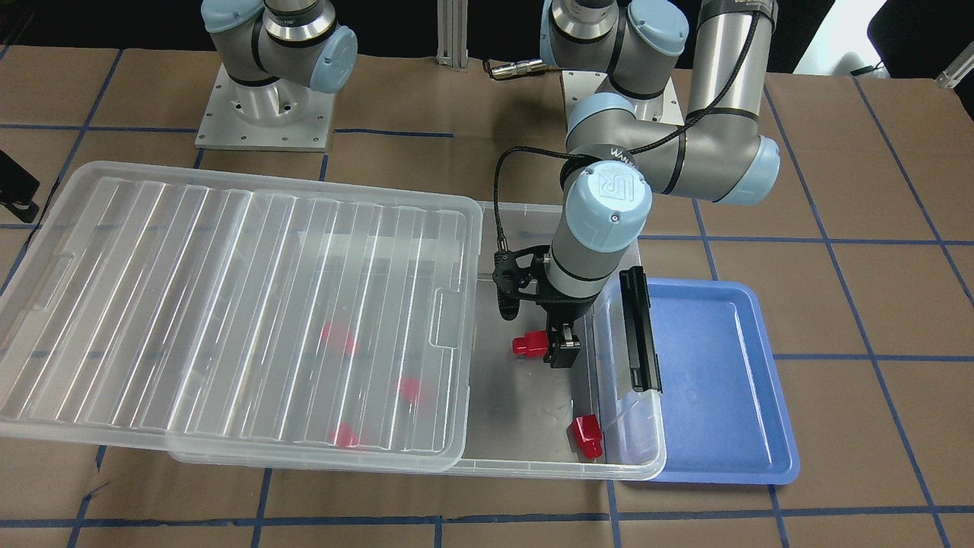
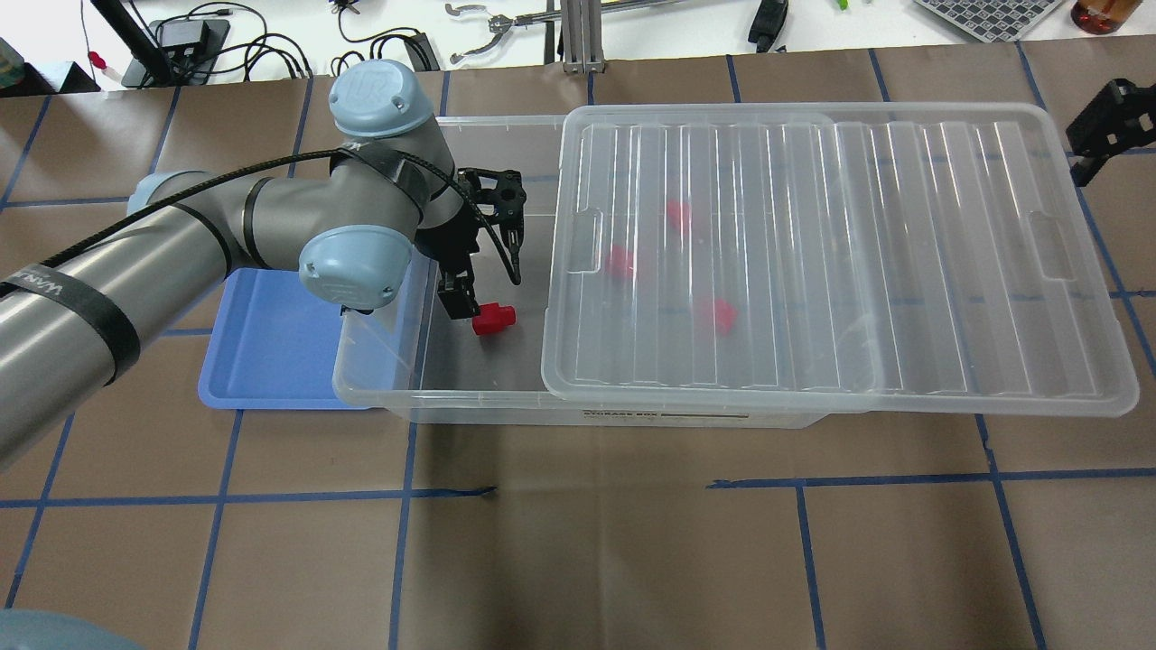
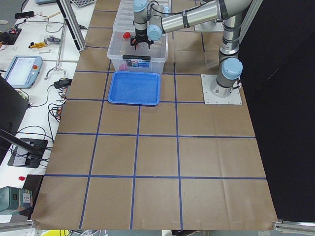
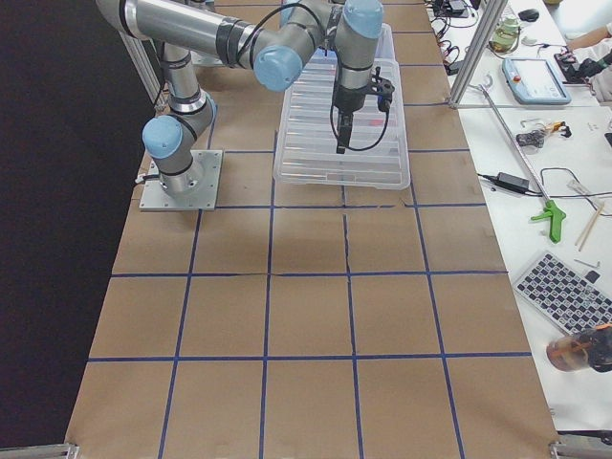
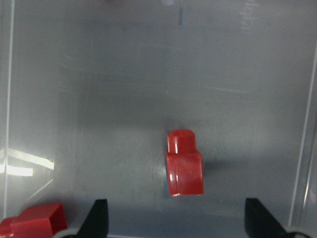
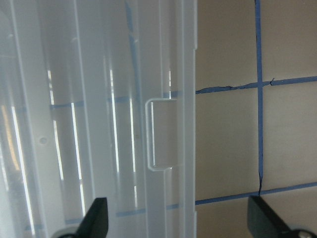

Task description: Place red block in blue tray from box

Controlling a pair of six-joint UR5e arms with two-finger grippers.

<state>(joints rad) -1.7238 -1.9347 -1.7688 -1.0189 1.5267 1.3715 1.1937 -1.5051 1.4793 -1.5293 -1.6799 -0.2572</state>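
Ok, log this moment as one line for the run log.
left claw: open over red block in box | right claw: open above lid | blue tray: no block

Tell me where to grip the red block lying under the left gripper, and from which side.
Grip the red block by its wider cube body, across the two flat sides, not the narrower stub. Come straight down: it lies flat on the box floor, clear of the lid, with the open left gripper straddling it.
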